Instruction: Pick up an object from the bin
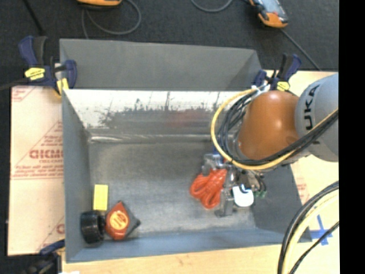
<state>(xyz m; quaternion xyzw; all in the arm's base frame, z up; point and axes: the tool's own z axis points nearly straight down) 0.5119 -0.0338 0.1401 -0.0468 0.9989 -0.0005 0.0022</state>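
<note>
Cables in yellow and black are looping around the rounded orange wrist cover of the arm, which is reaching into the grey metal bin from the right side of the frame. Below that cover the gripper is hanging low over the bin floor, right of centre and a little below the middle of the frame. Whether it is spread or closed cannot be told, since the wrist and cables are hiding most of it. Just beside it, on its left, a red-orange looped thing that looks like the handles of a pair of scissors is lying on the floor. It is touching or nearly touching the gripper, and which of the two cannot be told. A small white piece is showing just right of the gripper. It is unclear whether this is a loose thing or a part of the robot. The sloping right wall of the bin is rising close behind the gripper, leaving little room on that side. Well apart, in the lower left corner of the bin, three things are sitting close together: a yellow block, a black round thing below it, and an orange tape measure touching the black one on its right. Bare floor is stretching between this group and the red-orange looped thing.
</note>
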